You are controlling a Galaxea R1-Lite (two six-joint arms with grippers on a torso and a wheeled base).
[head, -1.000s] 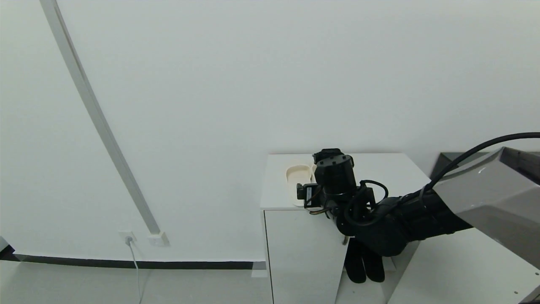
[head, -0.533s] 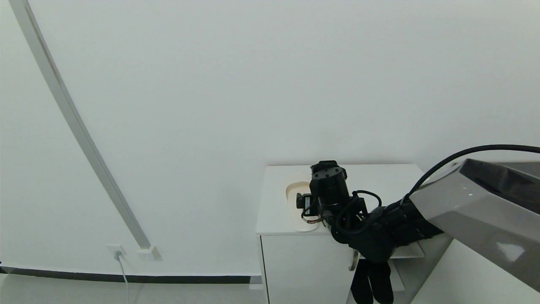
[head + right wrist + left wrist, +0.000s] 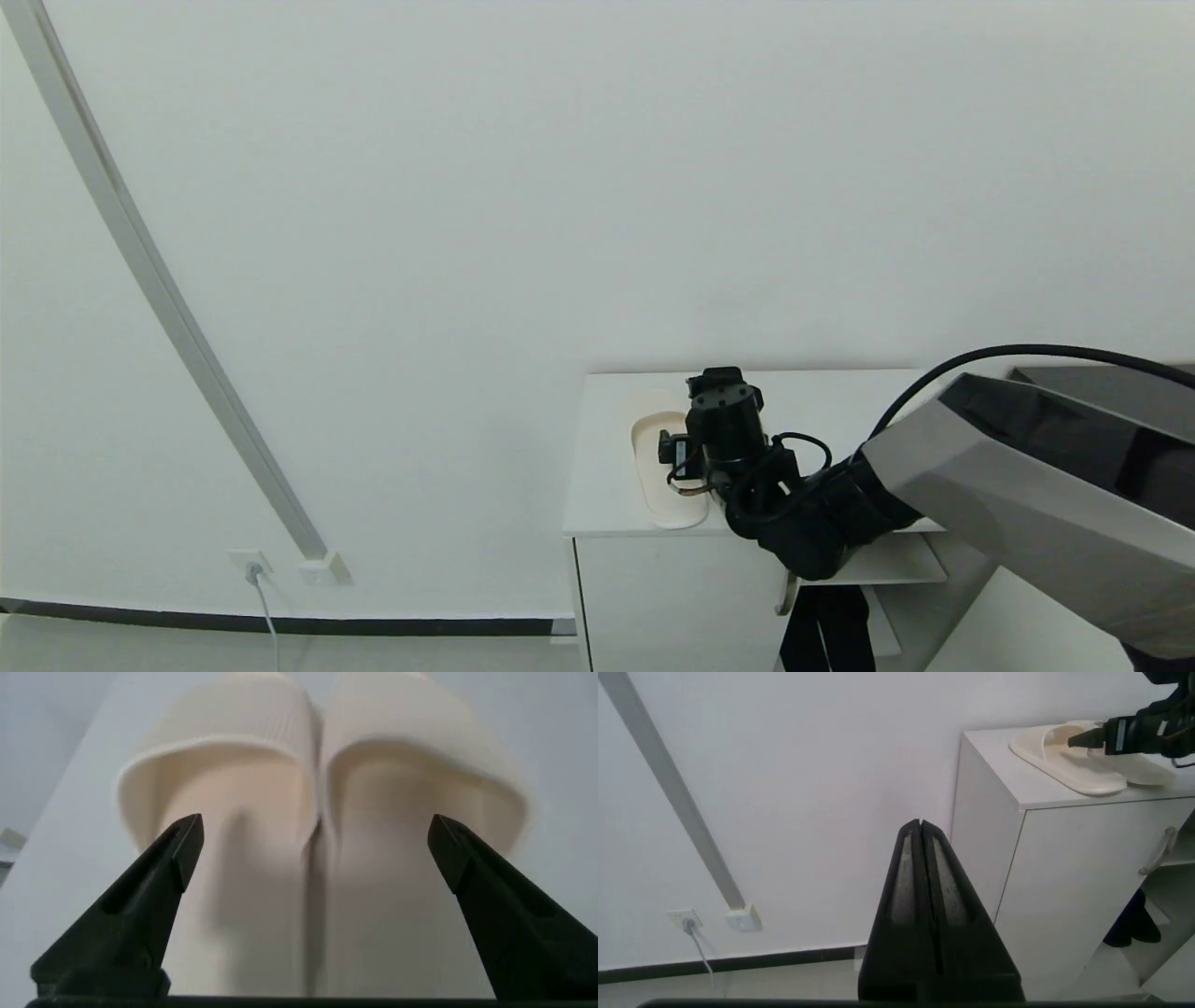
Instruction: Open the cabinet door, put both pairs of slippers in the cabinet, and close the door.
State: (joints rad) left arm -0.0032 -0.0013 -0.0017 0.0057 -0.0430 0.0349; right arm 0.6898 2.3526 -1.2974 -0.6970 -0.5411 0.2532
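A pair of cream slippers lies on top of the white cabinet, near its left side. My right gripper is open just in front of that pair, one finger on each outer side, holding nothing. From the left wrist view, the right gripper hovers over the cream slippers. A black pair of slippers stands inside the cabinet, low down behind the open right side. My left gripper is shut and empty, held away from the cabinet, toward the wall.
The cabinet's left door is shut, with a handle at its inner edge. A shelf shows in the open right half. A wall socket with a cable and a slanted wall duct are at the left.
The head camera has shifted, so the cabinet sits lower in the picture. My right arm has moved down and sideways over the cabinet top, to the cream slippers.
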